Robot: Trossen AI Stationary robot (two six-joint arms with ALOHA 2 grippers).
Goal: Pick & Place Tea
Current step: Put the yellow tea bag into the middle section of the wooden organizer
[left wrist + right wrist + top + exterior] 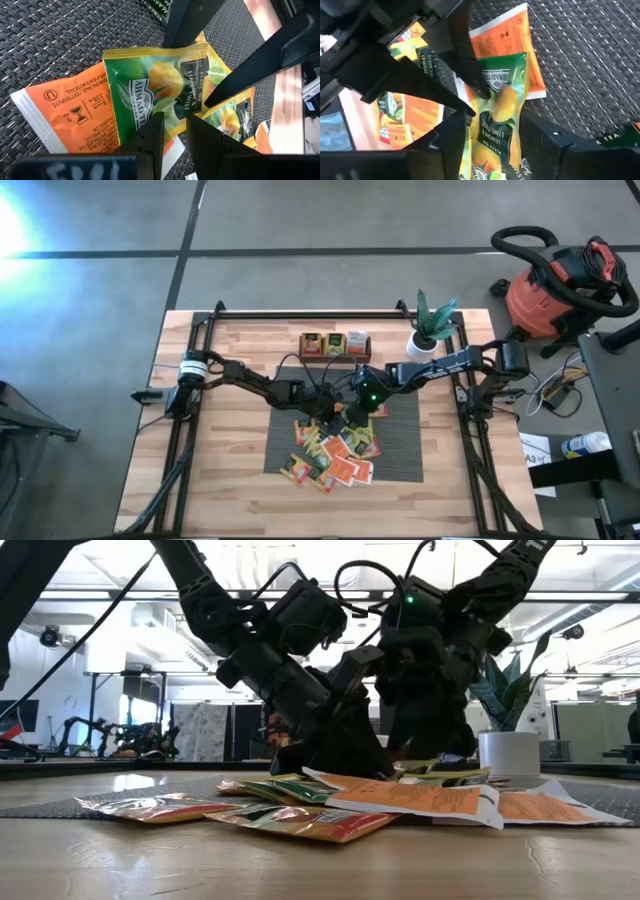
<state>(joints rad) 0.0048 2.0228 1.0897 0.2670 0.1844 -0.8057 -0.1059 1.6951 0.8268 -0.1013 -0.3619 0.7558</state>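
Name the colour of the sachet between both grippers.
Green and yellow sachet, clearest in the left wrist view.

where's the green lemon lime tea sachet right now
In both wrist views the green lemon lime sachet is between the left gripper and right gripper, above an orange sachet on the grey mat.

The green-and-yellow sachet (pixel 160 95) bore fruit artwork; the orange sachet (pixel 75 117) carried dark print; the mat (pixel 60 35) was grey-ribbed.
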